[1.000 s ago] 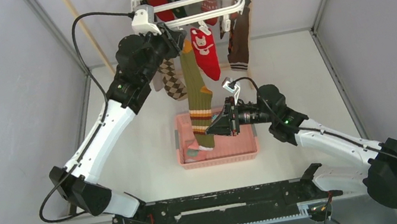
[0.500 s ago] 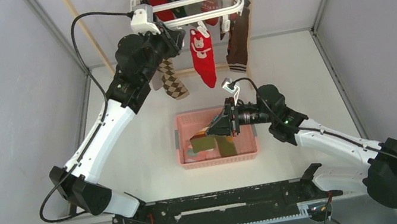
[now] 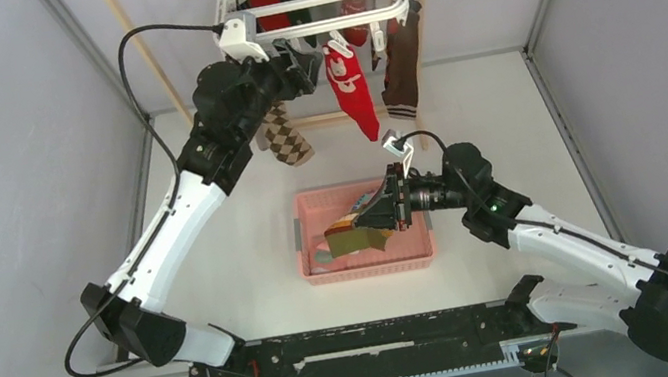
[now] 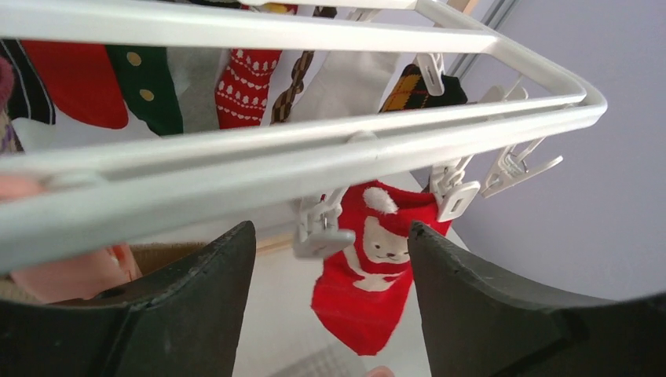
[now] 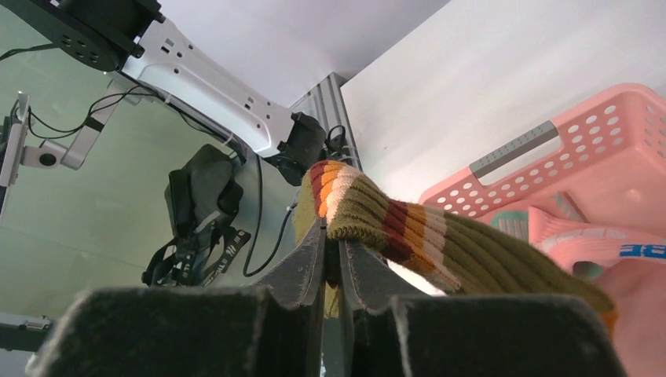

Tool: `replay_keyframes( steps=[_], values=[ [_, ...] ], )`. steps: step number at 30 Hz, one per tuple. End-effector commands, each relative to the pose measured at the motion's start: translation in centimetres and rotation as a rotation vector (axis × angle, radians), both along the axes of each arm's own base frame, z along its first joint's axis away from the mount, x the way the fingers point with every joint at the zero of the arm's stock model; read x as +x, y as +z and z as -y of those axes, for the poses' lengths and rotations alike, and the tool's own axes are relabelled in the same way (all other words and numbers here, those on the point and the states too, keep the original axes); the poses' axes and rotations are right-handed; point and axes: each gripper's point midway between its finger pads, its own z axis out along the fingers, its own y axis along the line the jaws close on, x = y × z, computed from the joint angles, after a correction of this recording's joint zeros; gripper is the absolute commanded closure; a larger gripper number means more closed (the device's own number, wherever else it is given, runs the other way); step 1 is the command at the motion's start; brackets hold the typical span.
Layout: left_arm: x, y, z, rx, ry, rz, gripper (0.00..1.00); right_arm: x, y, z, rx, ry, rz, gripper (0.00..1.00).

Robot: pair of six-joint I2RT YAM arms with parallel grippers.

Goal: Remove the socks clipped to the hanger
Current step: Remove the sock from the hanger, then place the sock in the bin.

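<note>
Over the basket (image 3: pixel 302 241), right end effector (image 3: pixel 379 214) pinches sock (image 3: pixel 348 241).

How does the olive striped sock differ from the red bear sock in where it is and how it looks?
The olive sock is off the hanger, pinched in the right hand over the pink basket; the red sock hangs down from a hanger clip. The olive sock is ribbed with orange, cream and dark red bands; the red sock carries a white bear face. Both are socks.
</note>
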Motion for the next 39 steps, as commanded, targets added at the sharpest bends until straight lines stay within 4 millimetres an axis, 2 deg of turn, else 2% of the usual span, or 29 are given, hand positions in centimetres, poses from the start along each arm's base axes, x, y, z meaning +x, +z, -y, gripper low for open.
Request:
replay_keyframes(
  steps=[1,5,6,7,12,16,20,27,31,36,39],
  values=[
    [-1.6,1.7,-1.3,-0.024,0.004,0.052,0.21,0.1,2.3,0.7,0.034,-0.009,0.082,0.85],
    [-2.2,0.4,-1.8,-0.011,0.010,0.031,0.12,0.4,2.6,1.6,0.008,-0.037,0.101,0.85],
    [-2.4,0.1,-2.0,-0.008,0.012,0.023,0.03,0.6,2.7,1.9,0.000,-0.047,0.112,0.85],
    [-2.6,-0.3,-2.2,-0.004,0.013,0.017,0.01,0.8,2.7,2.2,-0.007,-0.057,0.113,0.85],
    [-4.1,-1.9,-3.4,0.005,0.027,-0.003,0.00,2.1,2.5,3.8,-0.027,-0.103,0.122,0.85],
    [-5.5,-3.3,-4.2,0.006,0.031,-0.024,0.00,4.0,1.4,4.6,-0.057,-0.140,0.104,0.85],
    [-6.8,-5.1,-5.2,0.012,0.046,-0.058,0.00,5.9,-0.7,5.0,-0.107,-0.170,0.075,0.85],
    [-8.9,-8.5,-6.1,-0.016,0.045,-0.129,0.00,7.7,-6.5,5.2,-0.239,-0.214,-0.033,0.84],
    [-10.1,-9.7,-6.5,-0.038,0.036,-0.145,0.00,8.4,-9.5,5.6,-0.339,-0.266,-0.071,0.83],
    [-11.3,-11.2,-6.8,-0.050,0.025,-0.159,0.00,8.4,-13.6,6.7,-0.545,-0.348,-0.094,0.82],
    [-11.6,-11.9,-6.9,-0.051,0.024,-0.168,0.00,8.1,-15.3,7.3,-0.657,-0.383,-0.095,0.82]
  ],
)
